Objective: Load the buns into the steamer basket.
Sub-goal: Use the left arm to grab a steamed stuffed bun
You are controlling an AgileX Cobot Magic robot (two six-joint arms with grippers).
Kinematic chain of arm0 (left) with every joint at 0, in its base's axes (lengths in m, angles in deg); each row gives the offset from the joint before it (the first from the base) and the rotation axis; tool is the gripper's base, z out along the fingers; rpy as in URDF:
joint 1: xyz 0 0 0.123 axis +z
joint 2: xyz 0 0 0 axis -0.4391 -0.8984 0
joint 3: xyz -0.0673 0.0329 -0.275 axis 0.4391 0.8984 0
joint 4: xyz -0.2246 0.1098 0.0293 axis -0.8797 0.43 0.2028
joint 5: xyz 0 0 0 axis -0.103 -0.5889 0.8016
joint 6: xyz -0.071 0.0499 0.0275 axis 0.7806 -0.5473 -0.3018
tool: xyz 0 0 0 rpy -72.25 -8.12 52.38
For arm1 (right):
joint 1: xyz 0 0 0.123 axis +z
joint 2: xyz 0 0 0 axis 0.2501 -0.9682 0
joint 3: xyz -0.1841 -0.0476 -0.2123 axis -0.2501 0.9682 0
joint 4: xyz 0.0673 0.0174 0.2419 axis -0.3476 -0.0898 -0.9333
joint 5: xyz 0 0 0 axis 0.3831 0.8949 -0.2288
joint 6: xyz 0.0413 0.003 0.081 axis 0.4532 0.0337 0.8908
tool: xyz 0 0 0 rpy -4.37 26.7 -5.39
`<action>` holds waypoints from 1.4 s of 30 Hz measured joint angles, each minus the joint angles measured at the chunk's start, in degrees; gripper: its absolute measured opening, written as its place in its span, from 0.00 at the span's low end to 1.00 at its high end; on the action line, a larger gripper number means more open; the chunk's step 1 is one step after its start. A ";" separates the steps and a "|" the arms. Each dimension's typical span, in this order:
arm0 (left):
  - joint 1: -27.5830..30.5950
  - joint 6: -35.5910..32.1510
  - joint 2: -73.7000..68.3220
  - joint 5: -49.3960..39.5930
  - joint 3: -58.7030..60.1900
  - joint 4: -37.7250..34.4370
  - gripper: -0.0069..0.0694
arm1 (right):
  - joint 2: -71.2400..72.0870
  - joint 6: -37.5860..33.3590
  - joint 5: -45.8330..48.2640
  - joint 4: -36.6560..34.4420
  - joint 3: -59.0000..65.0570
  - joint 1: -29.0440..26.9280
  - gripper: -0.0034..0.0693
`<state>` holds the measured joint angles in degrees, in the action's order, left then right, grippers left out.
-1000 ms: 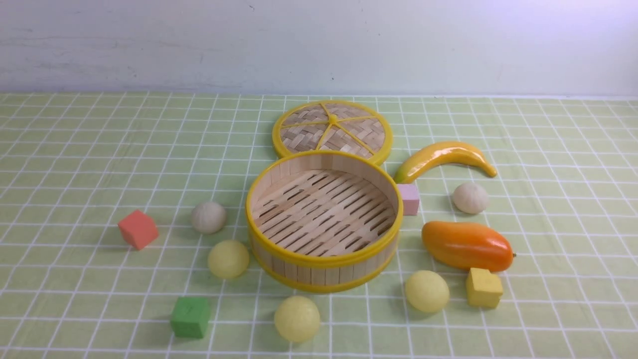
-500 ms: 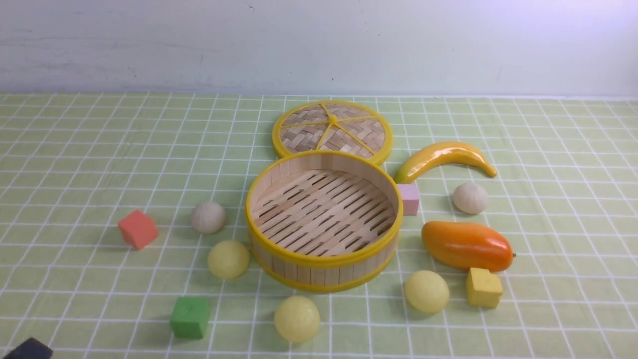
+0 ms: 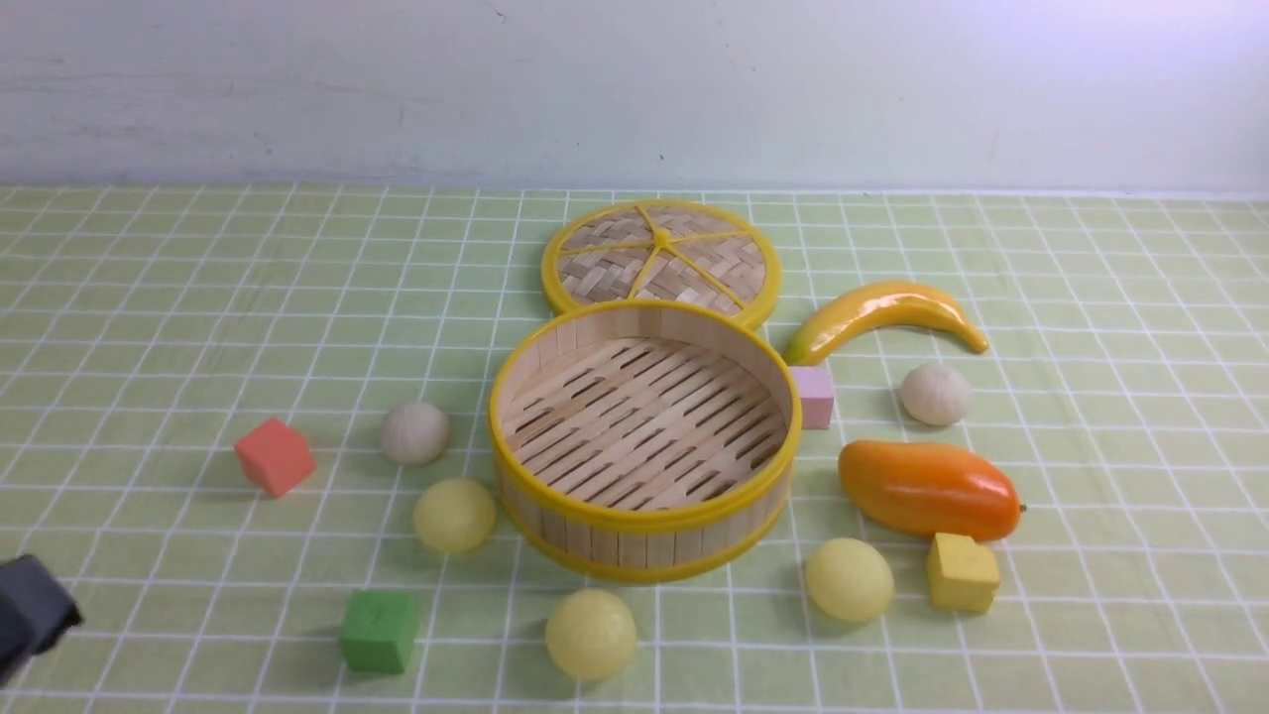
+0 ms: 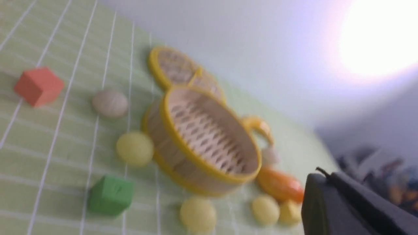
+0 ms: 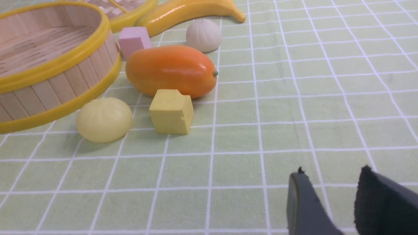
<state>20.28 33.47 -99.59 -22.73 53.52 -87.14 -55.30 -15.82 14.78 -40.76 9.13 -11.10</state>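
**All five lying outside the steamer basket**

A pleated white bun and a yellow bun are sitting just left of the basket. A second yellow bun is lying in front of it, a third yellow bun at its front right, and a second pleated bun well to its right. The left gripper is hovering far to the basket's front left, closed and holding nothing. The right gripper is hanging spread apart, holding nothing.

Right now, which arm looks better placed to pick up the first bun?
Probably the left. The left gripper shows at the front view's edge, on the side where three buns lie. The right gripper, open, is outside that view, with only two buns on its side.
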 joint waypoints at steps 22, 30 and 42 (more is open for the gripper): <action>-10.49 -7.90 -75.99 -20.04 -46.98 23.11 0.07 | 0.00 0.00 0.00 0.00 0.00 0.00 0.38; -9.33 -6.99 -90.10 -20.04 -60.03 29.09 0.07 | 0.00 0.00 0.00 0.00 0.00 0.00 0.38; -6.87 -10.70 -98.83 -15.92 -66.02 29.44 0.44 | 0.00 0.00 0.00 0.00 0.00 0.00 0.38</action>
<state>13.40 22.77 -198.42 -38.66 -12.50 -57.70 -55.30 -15.82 14.78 -40.76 9.13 -11.10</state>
